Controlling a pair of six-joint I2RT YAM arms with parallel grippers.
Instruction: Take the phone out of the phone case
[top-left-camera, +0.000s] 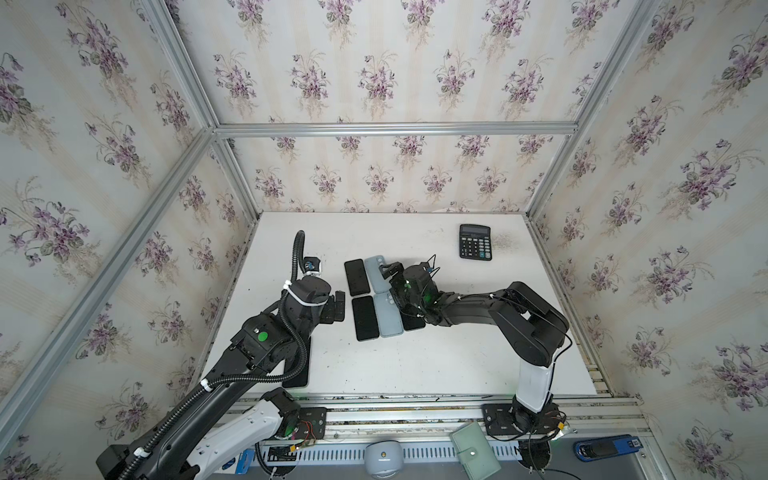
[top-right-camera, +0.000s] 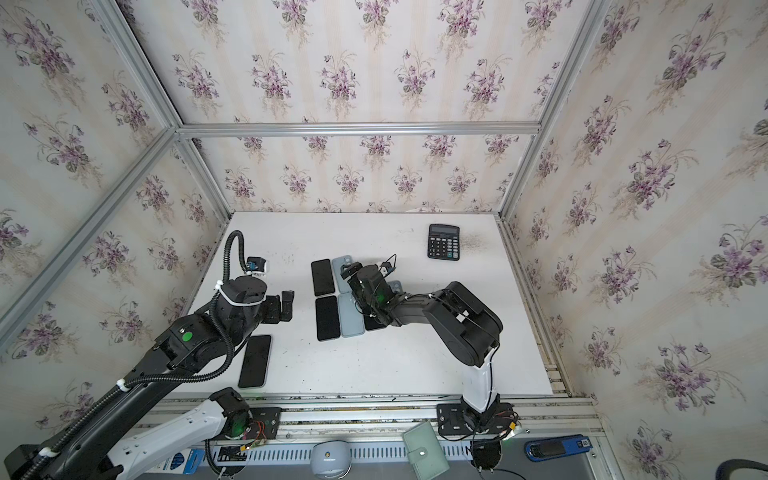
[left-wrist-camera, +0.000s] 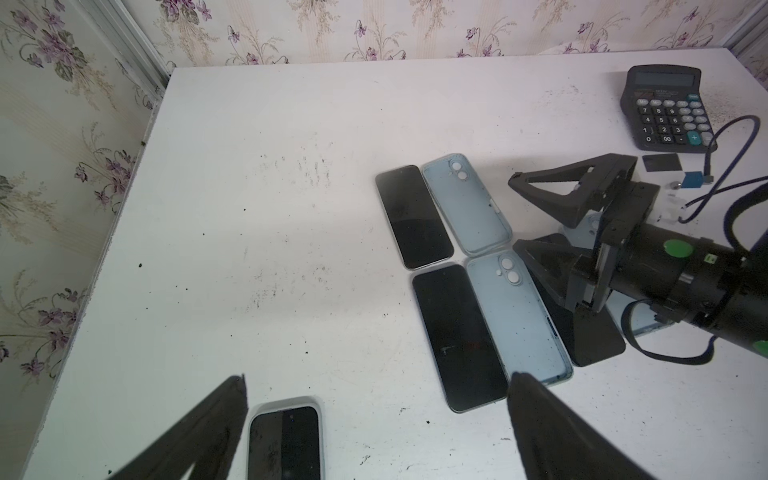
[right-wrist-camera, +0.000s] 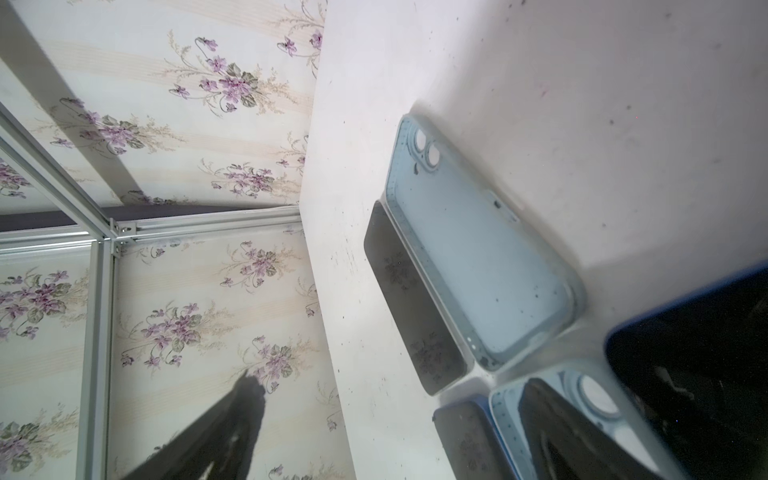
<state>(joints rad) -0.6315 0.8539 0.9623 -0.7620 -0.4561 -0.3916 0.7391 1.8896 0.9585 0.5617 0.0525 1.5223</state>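
Note:
A phone in its pale phone case (top-right-camera: 254, 360) lies screen up at the table's near left, well below my left gripper (top-right-camera: 286, 305), which is open and empty. In the left wrist view this cased phone (left-wrist-camera: 284, 440) sits between my spread fingertips (left-wrist-camera: 241, 380). At mid-table two bare phones (top-left-camera: 357, 277) (top-left-camera: 365, 318) lie beside two empty light-blue cases (top-left-camera: 376, 274) (top-left-camera: 386, 318). My right gripper (top-left-camera: 395, 289) hovers open over them, holding nothing. A third bare phone (left-wrist-camera: 590, 340) lies under it, and a third case (left-wrist-camera: 648, 324) is partly hidden by the arm.
A black calculator (top-left-camera: 475, 242) stands at the far right of the table. Flowered walls enclose the left, back and right sides. A green wallet (top-left-camera: 476, 455) and other items lie on the rail in front of the table edge.

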